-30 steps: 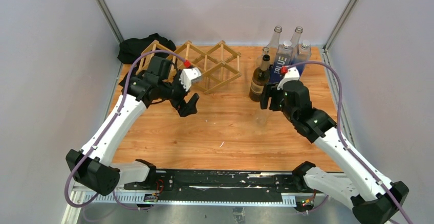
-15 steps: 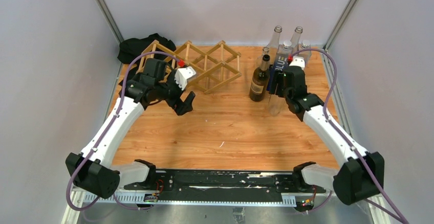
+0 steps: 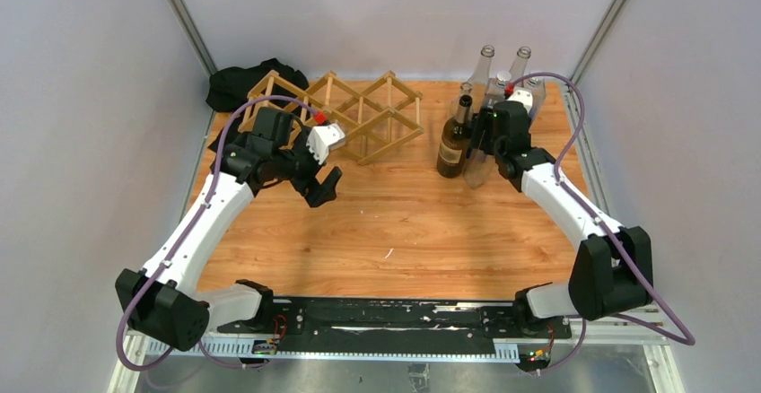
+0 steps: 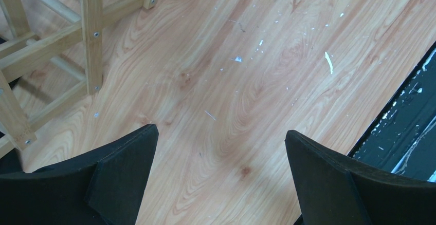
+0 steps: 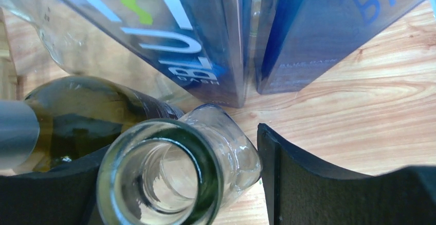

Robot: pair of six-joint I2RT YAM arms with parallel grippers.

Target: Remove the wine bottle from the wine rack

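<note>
Bright, even overhead light; soft shadows; blurred close-up glass at right wrist.

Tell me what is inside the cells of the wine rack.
The visible cells of the wine rack hold no bottle; the table shows through. The left arm covers some near left cells, so those are unknown.

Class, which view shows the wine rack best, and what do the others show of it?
Top external: most of the wine rack shows, its visible cells empty. Left wrist catches only a few slats at upper left. Right wrist shows none of it, just bottles, a clear one between the right gripper's fingers.
</note>
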